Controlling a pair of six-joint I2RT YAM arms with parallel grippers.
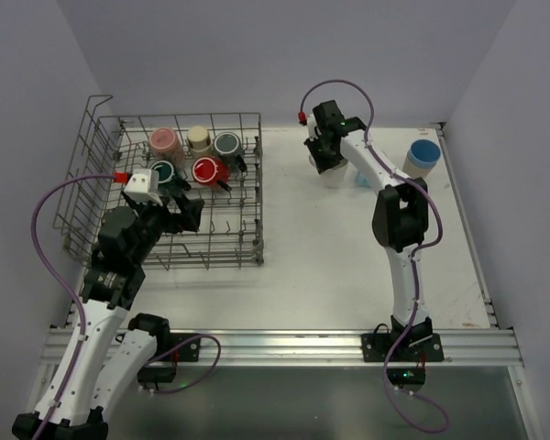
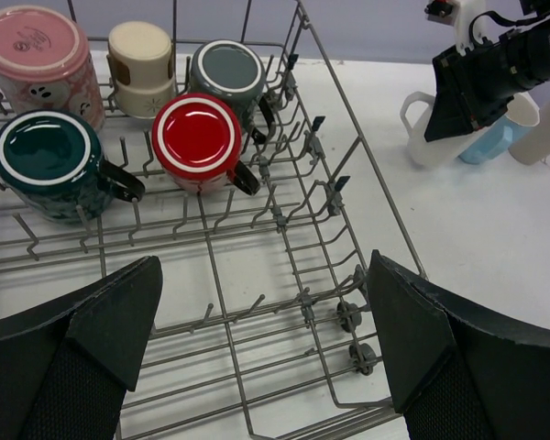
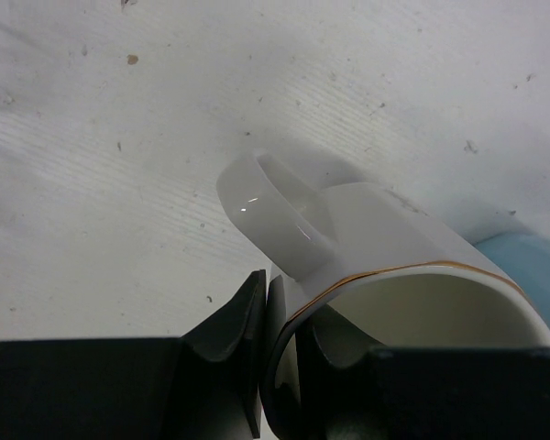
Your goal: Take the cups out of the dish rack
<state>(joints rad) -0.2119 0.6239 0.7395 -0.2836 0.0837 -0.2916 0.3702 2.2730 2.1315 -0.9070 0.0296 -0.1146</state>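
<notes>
The grey wire dish rack (image 1: 234,247) stands at the left, also seen in the left wrist view (image 2: 348,119). At its far end, upside down, are a pink cup (image 1: 163,140), a cream cup (image 1: 199,138), a grey cup (image 1: 226,144), a dark teal mug (image 1: 162,171) and a red mug (image 1: 207,170); the left wrist view shows pink (image 2: 37,55), cream (image 2: 140,55), grey (image 2: 226,71), teal (image 2: 48,156) and red (image 2: 197,137). My left gripper (image 2: 266,339) hangs open and empty over the rack's near half (image 1: 188,213). My right gripper (image 3: 280,339) is shut on the rim of a white gold-rimmed mug (image 3: 367,238), upright on the table (image 1: 334,176).
A light blue cup (image 1: 360,178) stands right beside the white mug, also in the right wrist view (image 3: 532,257). A pale tumbler with a blue inside (image 1: 423,156) stands at the far right. The white table (image 1: 330,266) stretches between rack and right arm.
</notes>
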